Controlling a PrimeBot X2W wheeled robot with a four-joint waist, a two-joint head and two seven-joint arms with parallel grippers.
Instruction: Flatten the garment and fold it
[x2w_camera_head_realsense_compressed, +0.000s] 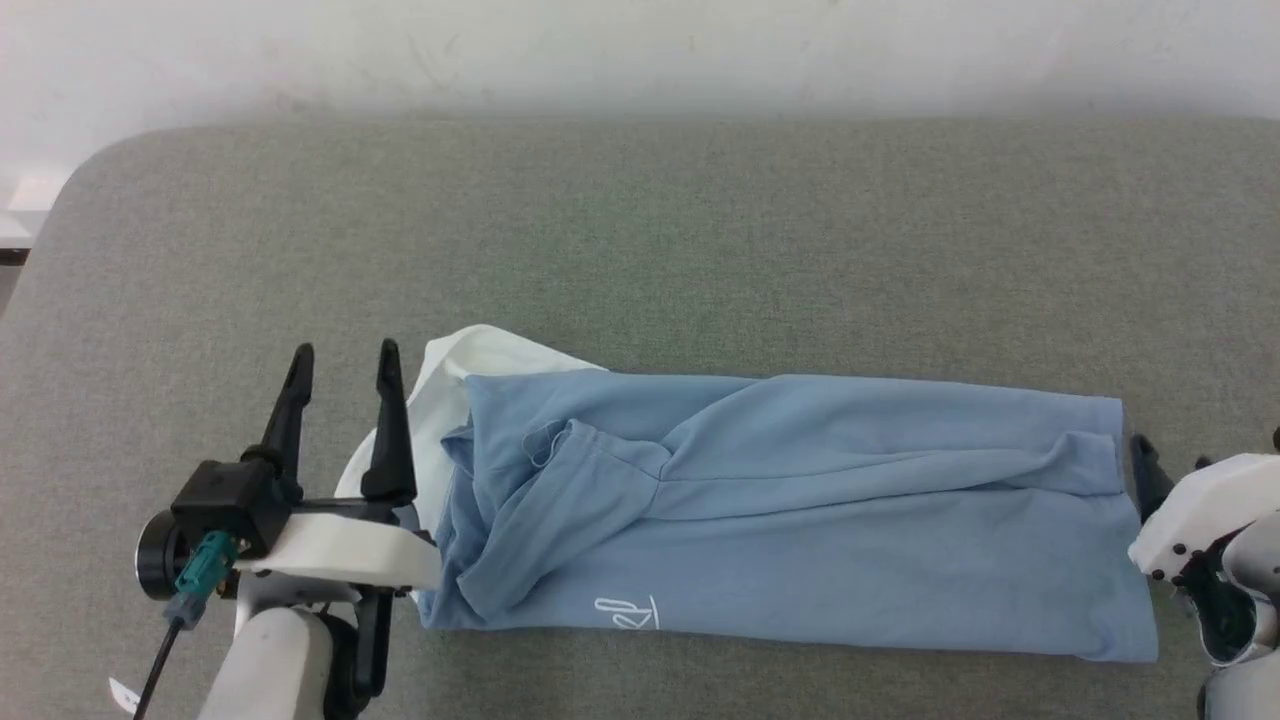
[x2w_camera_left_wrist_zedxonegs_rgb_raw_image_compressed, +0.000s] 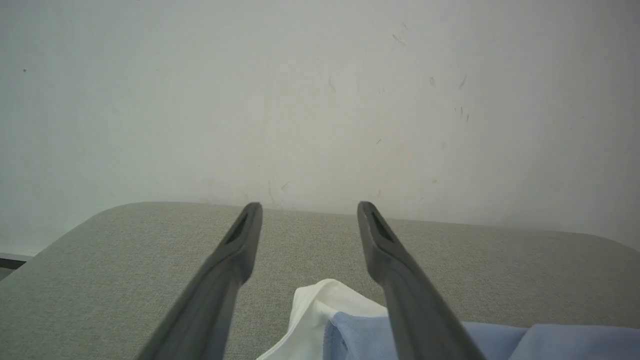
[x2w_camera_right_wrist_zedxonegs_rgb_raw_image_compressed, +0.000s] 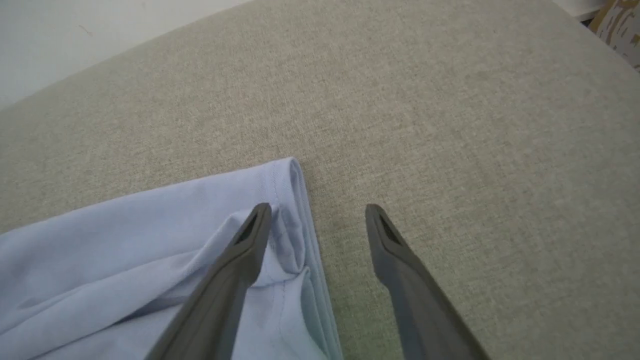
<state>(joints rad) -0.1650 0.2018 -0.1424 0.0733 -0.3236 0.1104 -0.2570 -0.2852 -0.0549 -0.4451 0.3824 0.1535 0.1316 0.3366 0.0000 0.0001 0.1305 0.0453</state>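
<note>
Left claw (x2w_camera_head_realsense_compressed: 345, 352) stands spread wide and empty, with the white-lined hood (x2w_camera_head_realsense_compressed: 480, 355) of the light blue sweatshirt just beside its right finger. The right claw (x2w_camera_right_wrist_zedxonegs_rgb_raw_image_compressed: 317, 209), also spread and empty, straddles the hem edge. Between them the sweatshirt lies in a long folded band on the grey padded table (x2w_camera_head_realsense_compressed: 640, 220), probably one claw at each end, ready for a crosswise fold.

Stock as I count it:
- garment (x2w_camera_head_realsense_compressed: 800, 520), light blue: one
- white-lined hood (x2w_camera_head_realsense_compressed: 440, 400): one
- outline logo (x2w_camera_head_realsense_compressed: 627, 613): one
- my claws: two, left gripper (x2w_camera_head_realsense_compressed: 345, 350) and right gripper (x2w_camera_right_wrist_zedxonegs_rgb_raw_image_compressed: 317, 210)
- dark fingers (x2w_camera_left_wrist_zedxonegs_rgb_raw_image_compressed: 225, 280): two apiece, four total
- grey table (x2w_camera_head_realsense_compressed: 640, 220): one
- teal plug (x2w_camera_head_realsense_compressed: 205, 565): one
</note>
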